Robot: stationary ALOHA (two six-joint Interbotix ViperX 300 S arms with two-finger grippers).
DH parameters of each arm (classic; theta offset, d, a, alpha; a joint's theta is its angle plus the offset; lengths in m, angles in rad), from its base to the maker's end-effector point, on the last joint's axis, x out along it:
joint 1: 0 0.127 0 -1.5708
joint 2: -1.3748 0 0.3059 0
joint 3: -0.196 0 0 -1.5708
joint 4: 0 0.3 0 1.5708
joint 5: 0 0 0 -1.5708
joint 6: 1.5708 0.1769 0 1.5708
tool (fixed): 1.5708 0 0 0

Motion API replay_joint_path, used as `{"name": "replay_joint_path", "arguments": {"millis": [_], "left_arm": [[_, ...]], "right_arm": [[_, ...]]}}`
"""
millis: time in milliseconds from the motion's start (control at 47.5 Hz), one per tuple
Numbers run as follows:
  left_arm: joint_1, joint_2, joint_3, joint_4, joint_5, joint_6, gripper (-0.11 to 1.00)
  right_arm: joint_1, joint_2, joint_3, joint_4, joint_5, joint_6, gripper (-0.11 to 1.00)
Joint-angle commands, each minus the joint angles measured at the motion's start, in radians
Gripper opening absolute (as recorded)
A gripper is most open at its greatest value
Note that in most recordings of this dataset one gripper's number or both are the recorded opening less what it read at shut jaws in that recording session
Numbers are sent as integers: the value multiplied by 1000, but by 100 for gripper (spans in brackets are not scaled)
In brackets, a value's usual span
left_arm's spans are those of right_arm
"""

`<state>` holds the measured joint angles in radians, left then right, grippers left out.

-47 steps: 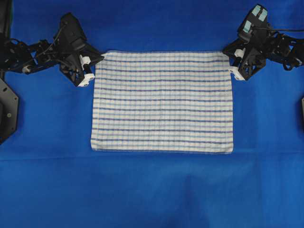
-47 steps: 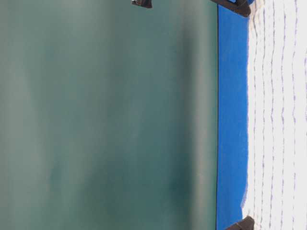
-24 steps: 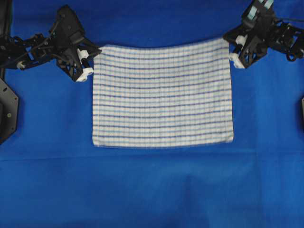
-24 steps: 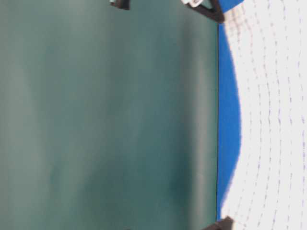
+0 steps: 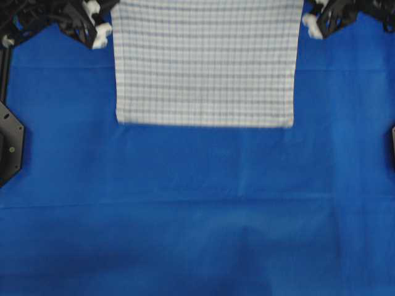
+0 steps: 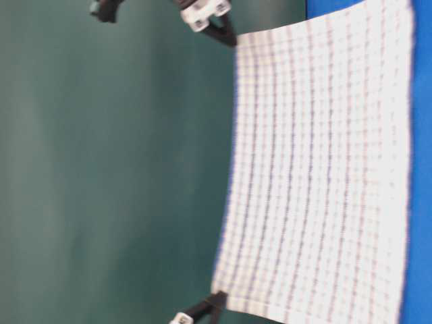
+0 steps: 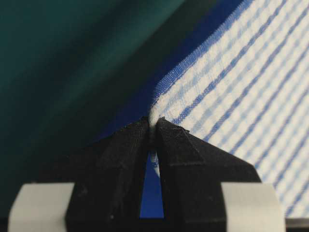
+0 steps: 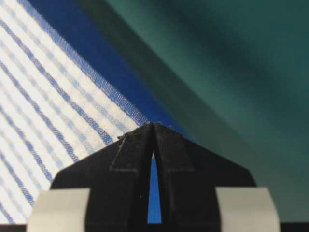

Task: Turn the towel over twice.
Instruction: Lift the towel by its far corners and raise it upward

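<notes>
The towel (image 5: 203, 61), white with thin blue stripes, is raised by its two far corners and hangs stretched between my grippers. My left gripper (image 5: 99, 24) is shut on the far left corner; in the left wrist view its tips (image 7: 152, 123) pinch the white cloth (image 7: 241, 87). On the far right corner my right gripper (image 5: 315, 21) is shut as well, its tips (image 8: 153, 125) closed at the edge of the cloth (image 8: 43, 96). In the table-level view the towel (image 6: 317, 169) slopes from the grippers down to the blue sheet (image 6: 422, 169).
The plain blue sheet (image 5: 197, 216) covers the whole table. A black fixture (image 5: 9, 148) stands at the left edge and another (image 5: 392, 145) at the right edge. A dark green wall (image 6: 101, 169) lies behind the table.
Both grippers have risen and moved back with the far corners. The towel has gone from lying flat to hanging, and its near edge has slid toward the far side.
</notes>
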<state>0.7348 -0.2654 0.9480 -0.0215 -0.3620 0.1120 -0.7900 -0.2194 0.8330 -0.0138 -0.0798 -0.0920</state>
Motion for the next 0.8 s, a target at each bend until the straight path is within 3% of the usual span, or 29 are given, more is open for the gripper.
{"name": "replay_joint_path", "arguments": {"millis": [0,400,590,779], "left_arm": [[20,-25,-48,-2,-6,11,4],[21,-49,-124,-2,-58,43,4],[-2,-103,-137,-3,-66,44,4],[-61,-178,-115,-2,-48,48,4]], "right_arm": [[-23,-28,-60,-8,15,-12,3],[-32,-104,-219,-9,161,-64,3],[-17,-209,-222,-12,210,-63,3],[60,-318,-181,-9,259,-51,3]]}}
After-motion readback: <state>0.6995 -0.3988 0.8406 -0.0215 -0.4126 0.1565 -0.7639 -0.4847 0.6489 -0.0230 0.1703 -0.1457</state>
